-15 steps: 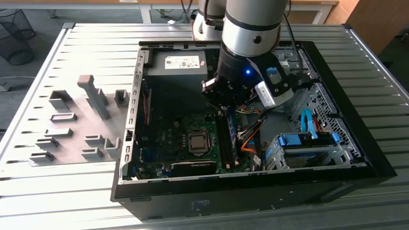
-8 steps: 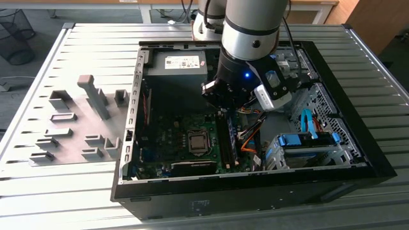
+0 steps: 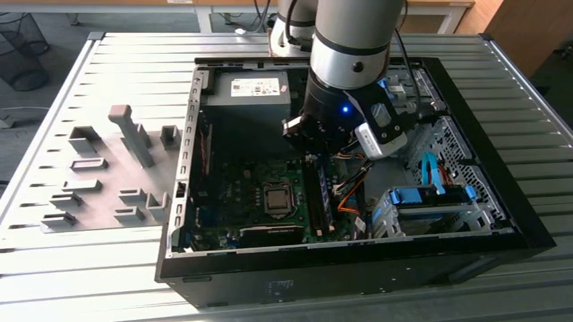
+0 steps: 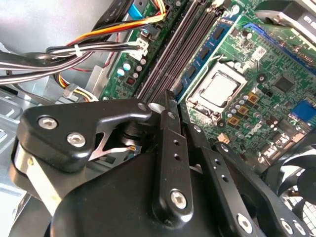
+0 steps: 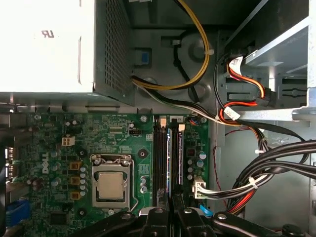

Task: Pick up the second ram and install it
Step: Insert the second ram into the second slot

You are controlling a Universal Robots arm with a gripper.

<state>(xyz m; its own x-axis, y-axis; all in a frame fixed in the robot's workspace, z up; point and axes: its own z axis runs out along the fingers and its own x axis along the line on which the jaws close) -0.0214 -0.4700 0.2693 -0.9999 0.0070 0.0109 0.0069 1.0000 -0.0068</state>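
Note:
The ram (image 5: 169,163) is a thin green-blue stick standing on edge among the black memory slots (image 5: 159,158) of the motherboard, beside the processor socket (image 5: 110,185). In the second wrist view its chips (image 4: 205,49) show along the slots. In the exterior view the stick (image 3: 323,201) runs toward the case's near edge. My gripper (image 3: 315,155) hangs inside the open computer case (image 3: 501,228), just over the far end of the slots. Its fingers (image 4: 168,106) are nearly closed, most likely on something thin between them. In the first wrist view the gripper (image 5: 170,210) sits over the slot ends. Whether it touches the ram is hidden.
A silver power supply (image 3: 255,87) fills the case's far end. Bundled cables (image 5: 256,182) run beside the slots. Blue drive brackets (image 3: 430,196) sit at the exterior view's right. A grey plate with upright blocks (image 3: 107,174) lies outside the case on the slatted table.

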